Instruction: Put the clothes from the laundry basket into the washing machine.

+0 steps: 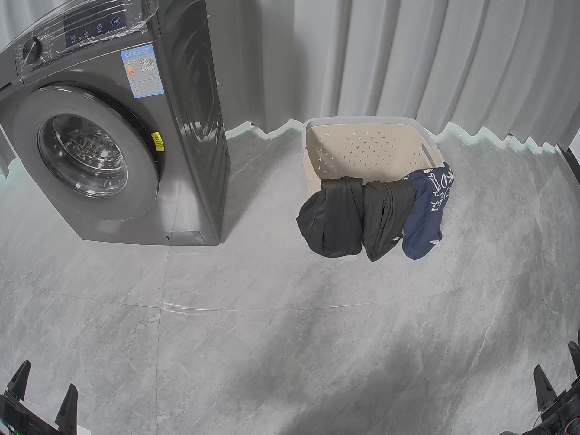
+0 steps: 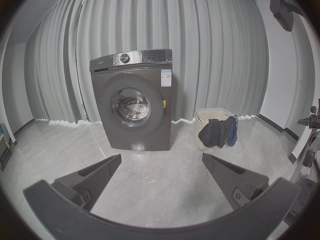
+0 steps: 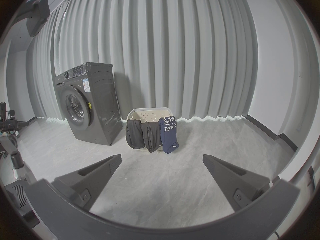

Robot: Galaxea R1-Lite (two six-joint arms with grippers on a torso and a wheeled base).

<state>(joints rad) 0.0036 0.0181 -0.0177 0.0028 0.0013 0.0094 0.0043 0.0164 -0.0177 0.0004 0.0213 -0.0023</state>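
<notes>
Hanging over perforated laundry basket (image 1: 368, 149), limp dark clothes (image 1: 362, 215), boxy washing machine (image 1: 181, 152)

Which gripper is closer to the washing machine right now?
Left. The left gripper is out in front of the washing machine; the right gripper is farther off, on the laundry basket side.

Washing machine (image 1: 187, 122), front face:
- A blue-and-white label (image 1: 142, 70) with a square code sits at the upper right. Its print is too small to read.
- A yellow sticker (image 1: 157, 141) sits just beside the door rim. Its wording is illegible.
- The control panel (image 1: 96, 28) shows small lit symbols under clear film.

Navy garment (image 1: 430, 209), on the laundry basket (image 1: 368, 146) rim: white lettering, creased and not legible.
</notes>
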